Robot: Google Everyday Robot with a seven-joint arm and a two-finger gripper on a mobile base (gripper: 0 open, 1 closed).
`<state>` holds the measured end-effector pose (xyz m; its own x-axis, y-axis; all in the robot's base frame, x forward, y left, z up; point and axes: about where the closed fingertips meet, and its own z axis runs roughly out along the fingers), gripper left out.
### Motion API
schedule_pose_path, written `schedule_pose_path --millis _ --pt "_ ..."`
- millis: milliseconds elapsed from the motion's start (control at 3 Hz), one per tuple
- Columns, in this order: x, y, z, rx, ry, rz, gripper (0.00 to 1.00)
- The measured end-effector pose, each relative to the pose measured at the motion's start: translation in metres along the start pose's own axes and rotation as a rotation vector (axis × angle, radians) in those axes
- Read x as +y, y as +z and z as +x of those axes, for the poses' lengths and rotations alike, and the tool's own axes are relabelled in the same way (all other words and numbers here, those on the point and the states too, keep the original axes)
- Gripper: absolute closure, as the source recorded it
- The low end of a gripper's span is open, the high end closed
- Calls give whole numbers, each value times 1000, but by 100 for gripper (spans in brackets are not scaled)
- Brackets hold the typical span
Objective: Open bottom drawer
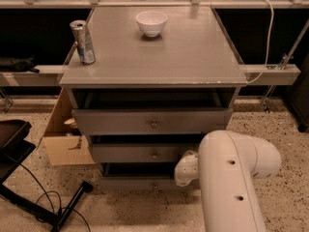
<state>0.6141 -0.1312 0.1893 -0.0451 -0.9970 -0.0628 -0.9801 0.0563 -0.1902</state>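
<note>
The grey cabinet [154, 57] has three drawers. The top drawer [120, 122] and the middle drawer [130, 153] each show a small round knob. The bottom drawer [135, 182] is the lowest grey front, and its knob is visible left of my arm. My white arm [231, 182] reaches down in front of the cabinet's lower right. My gripper [186, 169] is at the right part of the bottom drawer's front, mostly hidden by the arm.
A drink can [83, 41] stands at the left edge of the cabinet top and a white bowl [151, 22] at the back middle. A cardboard box [63, 134] sits on the floor to the left. Black stand legs and cables [43, 207] lie on the speckled floor.
</note>
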Motion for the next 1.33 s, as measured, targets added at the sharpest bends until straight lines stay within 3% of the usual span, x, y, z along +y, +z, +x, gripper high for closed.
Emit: schedule_pose_path --millis 333,667,1333 --pt "-1 -4 0 0 0 0 100" --pt "-1 -4 0 0 0 0 83" --pt "-1 -4 0 0 0 0 37"
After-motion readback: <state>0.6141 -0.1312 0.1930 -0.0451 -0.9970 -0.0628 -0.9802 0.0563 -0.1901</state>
